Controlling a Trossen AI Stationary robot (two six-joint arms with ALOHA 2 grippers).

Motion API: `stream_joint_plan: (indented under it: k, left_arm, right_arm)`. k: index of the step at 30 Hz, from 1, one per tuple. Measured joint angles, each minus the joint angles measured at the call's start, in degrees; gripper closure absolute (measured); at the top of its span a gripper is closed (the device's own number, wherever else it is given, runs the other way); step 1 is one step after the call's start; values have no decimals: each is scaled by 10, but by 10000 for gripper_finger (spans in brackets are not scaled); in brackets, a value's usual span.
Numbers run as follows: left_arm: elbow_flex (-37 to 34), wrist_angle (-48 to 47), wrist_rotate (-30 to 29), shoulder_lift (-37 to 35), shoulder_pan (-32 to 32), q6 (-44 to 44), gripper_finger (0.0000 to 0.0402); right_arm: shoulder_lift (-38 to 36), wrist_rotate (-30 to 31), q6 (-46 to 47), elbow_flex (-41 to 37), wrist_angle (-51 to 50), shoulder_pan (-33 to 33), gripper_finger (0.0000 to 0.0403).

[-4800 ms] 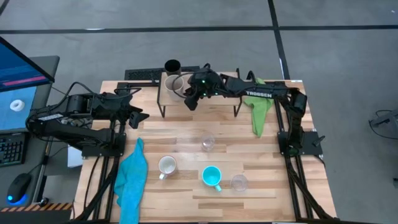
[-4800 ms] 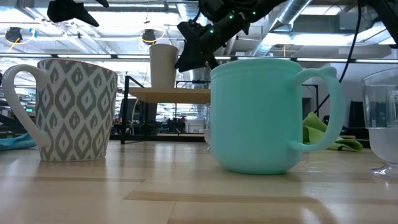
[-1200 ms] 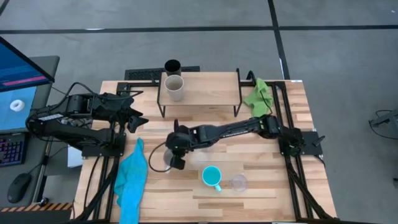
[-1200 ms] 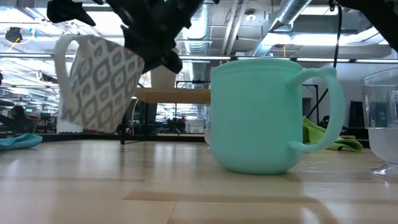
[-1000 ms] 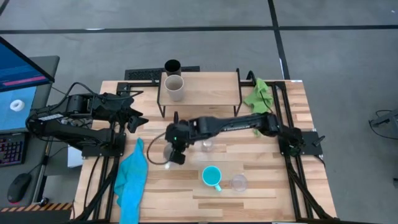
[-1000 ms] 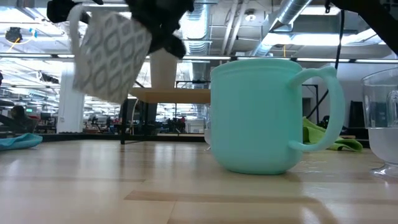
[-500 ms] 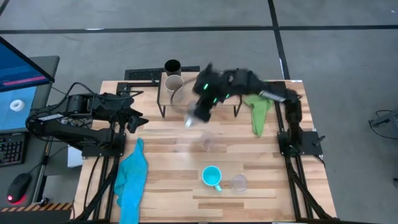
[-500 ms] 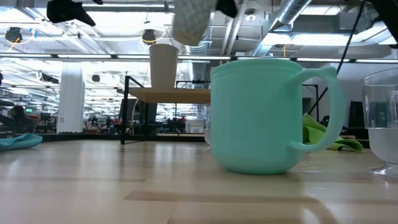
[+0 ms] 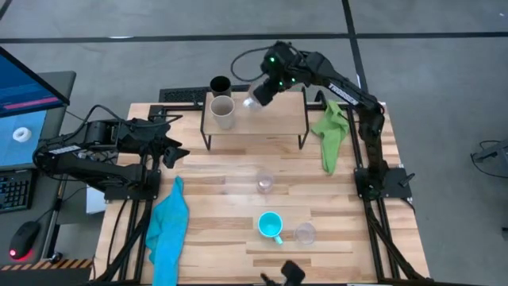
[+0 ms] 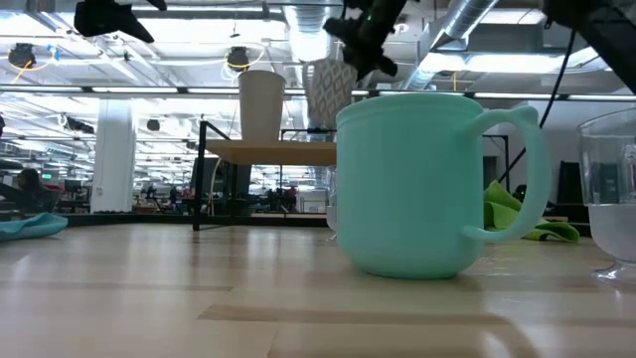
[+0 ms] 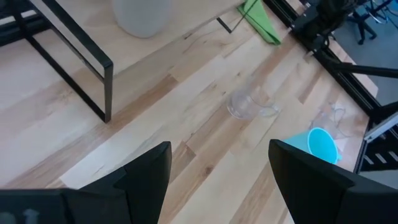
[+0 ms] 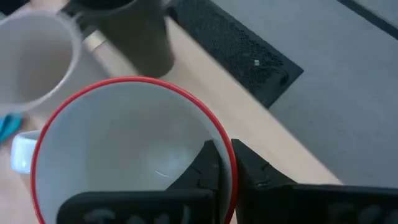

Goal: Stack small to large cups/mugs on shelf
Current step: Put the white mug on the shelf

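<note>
My right gripper reaches to the far side of the shelf and is shut on the white patterned mug, which has a red rim. In the low view the mug stands nearly upright beside the beige-grey cup, which rests on the shelf board. The black tumbler stands on the shelf. The cyan mug and two clear glasses stand on the table. My left gripper waits open at the table's left side. My right gripper pinches the white mug's rim, one finger inside the mug and one outside, away from the handle. It comes from above, slanting down. The mug is nearly upright at shelf-board height; I cannot tell whether its base touches the board.
A blue cloth lies at the table's near left, a green cloth by the shelf's right end. A black keyboard lies beyond the far edge. The shelf's right half is bare wood.
My right gripper has carried the white mug from the table's left-middle, up and toward the far edge, and has come down beside the beige-grey cup on the shelf. The mug, tilted during the lift, now stands nearly upright.
</note>
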Motion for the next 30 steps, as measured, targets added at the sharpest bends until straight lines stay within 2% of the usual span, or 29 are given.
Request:
stream_joint_plan:
  k: [13,30]
  left_arm:
    - [0,0,-15,0,0,-13,141]
    - [0,0,-25,0,0,-20,141]
  right_arm:
    - [68,-12,4,0,42,-41,374]
    - [77,-12,6,1,58,-50,368]
